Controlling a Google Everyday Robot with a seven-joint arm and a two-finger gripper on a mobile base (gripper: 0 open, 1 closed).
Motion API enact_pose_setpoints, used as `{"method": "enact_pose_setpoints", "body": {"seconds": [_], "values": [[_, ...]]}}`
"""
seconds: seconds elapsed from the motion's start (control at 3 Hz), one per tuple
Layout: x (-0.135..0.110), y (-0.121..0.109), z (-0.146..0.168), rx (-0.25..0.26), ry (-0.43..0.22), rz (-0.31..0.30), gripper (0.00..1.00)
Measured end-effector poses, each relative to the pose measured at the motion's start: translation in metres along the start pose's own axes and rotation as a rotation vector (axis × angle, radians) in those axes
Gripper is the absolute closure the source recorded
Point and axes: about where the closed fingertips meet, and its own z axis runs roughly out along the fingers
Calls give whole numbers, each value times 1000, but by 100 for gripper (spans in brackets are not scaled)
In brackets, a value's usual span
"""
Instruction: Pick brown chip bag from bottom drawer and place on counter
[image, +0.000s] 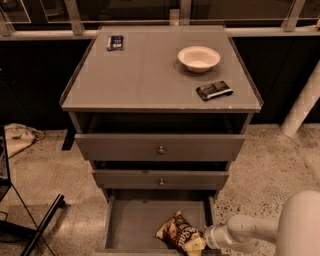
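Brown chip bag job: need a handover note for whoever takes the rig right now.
Gripper: low at the front right of the open bottom drawer, right at the brown chip bag; grasp not confirmable.
Bag: lying in the drawer's front right corner, not lifted.
Counter: holds a bowl and two black packets.
Done: drawer open, arm reached in.
Left: confirm the grasp, lift the bag out, set it on the counter.

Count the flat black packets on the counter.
2. One packet at the back-left corner of the counter, another front-right, near the bowl. None looks hidden. The gripper is at the brown chip bag in the bottom drawer.
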Motion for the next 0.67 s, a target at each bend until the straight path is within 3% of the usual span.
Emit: {"method": "enact_pose_setpoints", "body": {"seconds": [0.67], "values": [[0, 0, 0, 0, 0, 0, 64]]}}
